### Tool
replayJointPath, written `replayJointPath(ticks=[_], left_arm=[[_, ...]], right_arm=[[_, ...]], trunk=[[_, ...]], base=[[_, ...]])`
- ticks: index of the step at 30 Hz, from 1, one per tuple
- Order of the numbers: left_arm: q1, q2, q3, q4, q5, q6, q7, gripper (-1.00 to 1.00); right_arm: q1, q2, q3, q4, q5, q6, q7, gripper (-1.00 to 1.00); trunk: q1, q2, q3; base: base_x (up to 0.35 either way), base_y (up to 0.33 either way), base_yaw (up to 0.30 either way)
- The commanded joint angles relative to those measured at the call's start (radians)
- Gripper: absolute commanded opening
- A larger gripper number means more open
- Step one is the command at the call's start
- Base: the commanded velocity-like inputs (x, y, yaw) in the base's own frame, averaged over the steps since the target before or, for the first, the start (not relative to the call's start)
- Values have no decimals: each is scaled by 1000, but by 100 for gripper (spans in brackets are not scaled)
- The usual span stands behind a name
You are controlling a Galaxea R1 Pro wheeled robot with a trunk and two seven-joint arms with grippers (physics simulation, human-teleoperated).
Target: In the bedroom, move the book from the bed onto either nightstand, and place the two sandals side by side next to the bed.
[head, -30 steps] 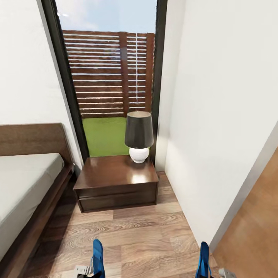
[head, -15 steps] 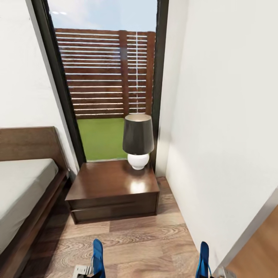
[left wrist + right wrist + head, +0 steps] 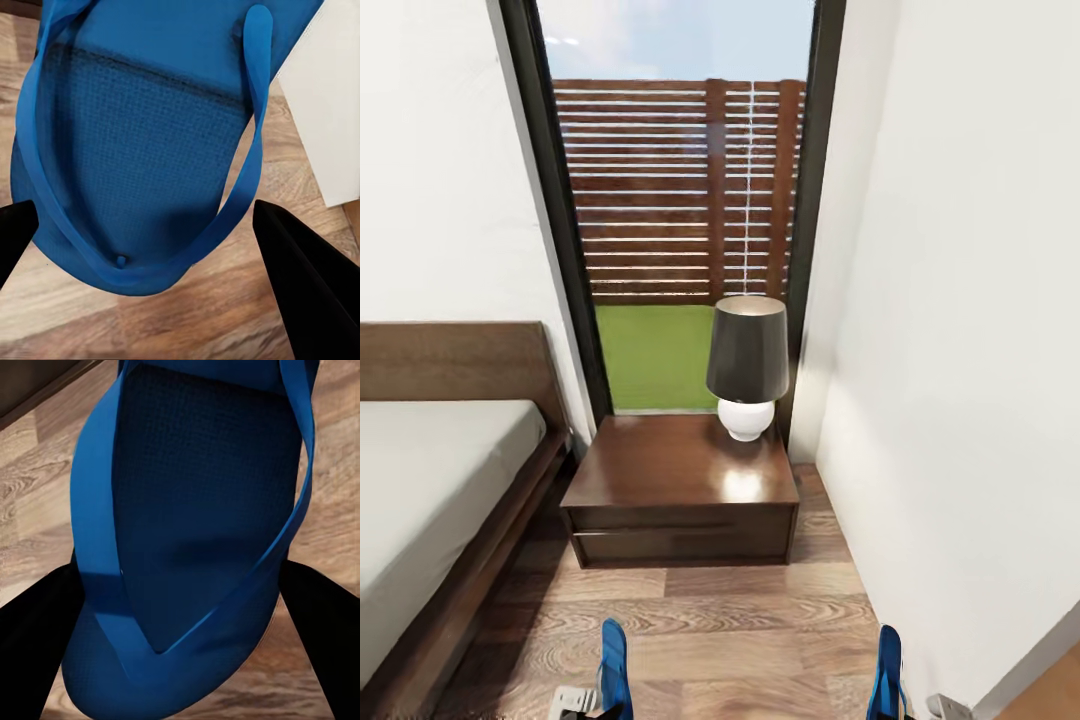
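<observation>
Each gripper (image 3: 142, 225) (image 3: 180, 607) clamps a sandal (image 3: 614, 668) (image 3: 887, 673) above bare floor (image 3: 740, 630) before the nightstand (image 3: 682, 487).

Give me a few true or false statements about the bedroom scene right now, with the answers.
1. A lamp stands on the nightstand. True.
2. The book lies on the nightstand. False: its top carries just the lamp.
3. Each gripper holds a blue sandal: left gripper with one sandal, right gripper with the other sandal. True.
4. The bed is to the right of the nightstand in the head view. False: it is to the left.
5. Both sandals lie flat on the floor. False: they are held edge-up above it.
</observation>
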Motion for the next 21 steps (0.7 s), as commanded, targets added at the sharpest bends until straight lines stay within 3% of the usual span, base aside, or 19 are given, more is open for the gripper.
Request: replayJointPath(ticks=[1,21], left_arm=[[-1,-1,8,0,-11,-6,-4,-100],[-1,-2,8,0,-11,-6,-4,-100]], right_arm=[[0,-1,6,0,-10,5,2,-100],[0,-1,6,-1,-10,5,2,-100]], trunk=[[0,0,-1],[0,0,-1]], base=[[0,0,219],[0,0,220]])
